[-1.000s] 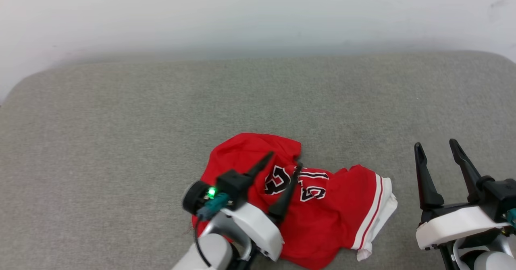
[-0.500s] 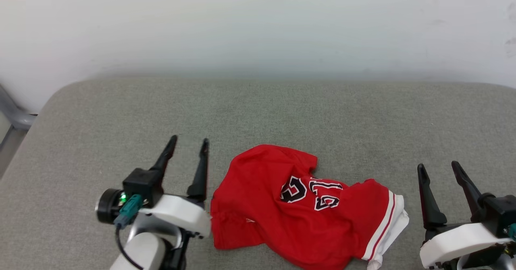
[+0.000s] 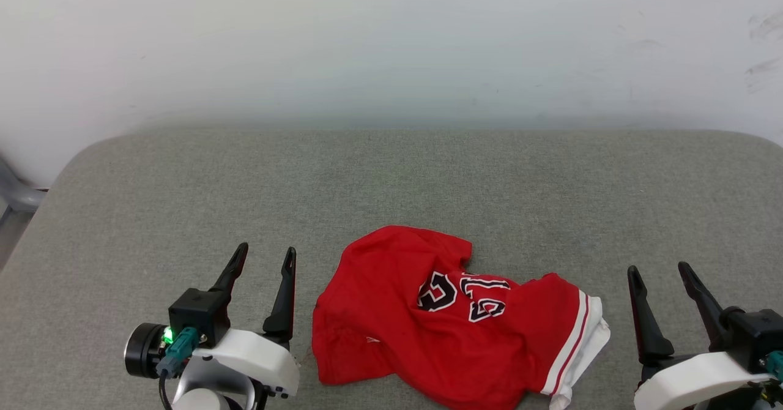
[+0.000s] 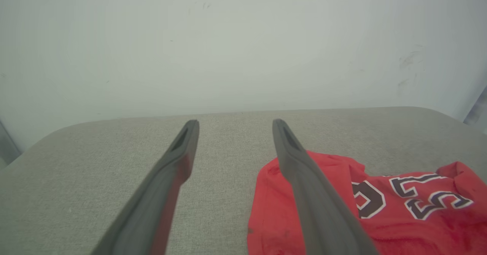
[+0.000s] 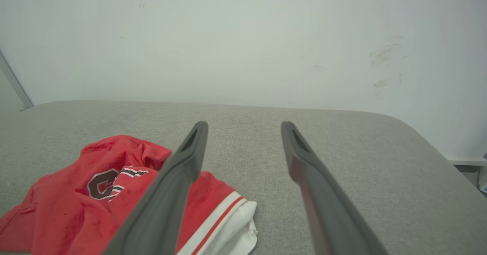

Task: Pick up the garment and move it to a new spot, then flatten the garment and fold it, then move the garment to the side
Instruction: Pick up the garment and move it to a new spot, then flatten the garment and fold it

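Standing at lower left, head view: left gripper, its two dark fingers spread wide with nothing between them, tips pointing up the frame; a narrow strip of padding separates it from the cloth beside it.
Garment, place: the garment lies crumpled on the grey padded surface, at lower centre of the head view, between the two grippers.
Garment, long axis: runs left to right across the frame, dipping slightly toward the right; the red body forms the left end, and the white sleeve with its red-and-white striped trim forms the right end, pointing to the lower right.
Lettering: black white-edged characters near the middle, creased and not readable whole.
Lower right, head view: right gripper, fingers likewise parted and empty, with bare padding between it and the sleeve end.
Left wrist view: gives the red left end and the characters at lower right of its frame; the gripper's right-hand finger crosses in front of the cloth's edge.
Right wrist view: gives the sleeve and stripes at lower centre, partly behind the left-hand finger, plus scuff marks on the pale wall at upper right.
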Controlling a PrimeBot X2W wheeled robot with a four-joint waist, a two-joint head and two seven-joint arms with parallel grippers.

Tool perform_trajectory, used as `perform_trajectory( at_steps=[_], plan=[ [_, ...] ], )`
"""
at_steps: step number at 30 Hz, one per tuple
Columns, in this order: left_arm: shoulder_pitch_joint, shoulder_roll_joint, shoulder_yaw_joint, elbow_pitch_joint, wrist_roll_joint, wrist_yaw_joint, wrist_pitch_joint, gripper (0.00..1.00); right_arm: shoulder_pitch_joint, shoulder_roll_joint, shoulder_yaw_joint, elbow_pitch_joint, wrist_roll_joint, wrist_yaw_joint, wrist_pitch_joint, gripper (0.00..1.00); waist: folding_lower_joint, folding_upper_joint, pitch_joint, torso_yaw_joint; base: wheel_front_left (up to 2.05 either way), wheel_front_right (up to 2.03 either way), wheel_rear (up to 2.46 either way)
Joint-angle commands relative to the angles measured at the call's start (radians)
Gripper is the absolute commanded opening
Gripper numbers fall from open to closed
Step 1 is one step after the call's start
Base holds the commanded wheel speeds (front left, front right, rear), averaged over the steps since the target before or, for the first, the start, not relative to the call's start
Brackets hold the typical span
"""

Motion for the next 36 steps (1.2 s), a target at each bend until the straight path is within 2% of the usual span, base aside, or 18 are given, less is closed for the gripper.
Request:
perform_trajectory(
  at_steps=[1,7,10,13,19,22,26,27,30,36],
  plan=[
    [0.011,0.005,0.001,-0.005,-0.003,0.005,0.001,1.0,0.012,0.001,0.001,-0.004,0.007,-0.001,0.0,1.0,0.0001,0.0,0.001,-0.001,0.0,0.0,0.0],
    [0.004,0.011,0.004,-0.015,-0.008,0.006,0.008,1.0,0.001,0.001,0.004,0.005,0.005,-0.001,0.005,1.0,0.0001,0.0,0.007,-0.005,0.0,0.0,0.0],
    [-0.003,0.016,0.005,-0.02,-0.007,0.011,0.009,1.0,0.002,0.001,-0.023,0.029,0.015,-0.001,0.047,1.0,0.0001,0.0,0.013,-0.007,0.0,0.0,0.0],
    [-0.007,0.015,0.005,-0.03,-0.001,0.017,0.006,1.0,0.007,0.001,-0.061,0.064,0.004,-0.001,0.134,1.0,0.0001,0.0,0.023,-0.004,0.0,0.0,0.0],
    [-0.02,0.008,0.004,-0.055,0.006,0.031,-0.003,1.0,0.001,-0.002,-0.107,0.116,0.001,-0.001,0.412,1.0,0.0001,0.0,0.064,0.019,0.0,0.0,0.0],
    [-0.031,0.002,0.002,-0.066,0.009,0.032,-0.01,1.0,-0.025,-0.028,-0.078,0.125,0.031,-0.001,0.517,1.0,0.0001,0.0,0.089,0.036,0.0,0.0,0.0],
    [-0.047,-0.01,-0.003,-0.074,0.012,0.032,-0.018,1.0,-0.059,-0.072,-0.009,0.137,0.07,-0.001,0.599,1.0,0.0001,0.0,0.12,0.062,0.0,0.0,0.0],
    [-0.057,-0.02,-0.007,-0.071,0.014,0.031,-0.025,1.0,-0.088,-0.104,0.033,0.174,0.094,-0.001,0.644,1.0,0.0001,0.0,0.139,0.079,0.0,0.0,0.0],
    [-0.069,-0.028,-0.011,-0.065,0.016,0.027,-0.028,1.0,-0.113,-0.126,0.066,0.228,0.118,-0.001,0.671,1.0,0.0001,0.0,0.153,0.097,0.0,0.0,0.0],
    [-0.078,-0.042,-0.011,-0.051,0.009,0.021,-0.036,1.0,-0.099,-0.132,0.114,0.354,0.175,0.0,0.763,1.0,0.0001,0.0,0.167,0.12,0.0,0.0,0.0]
  ],
)
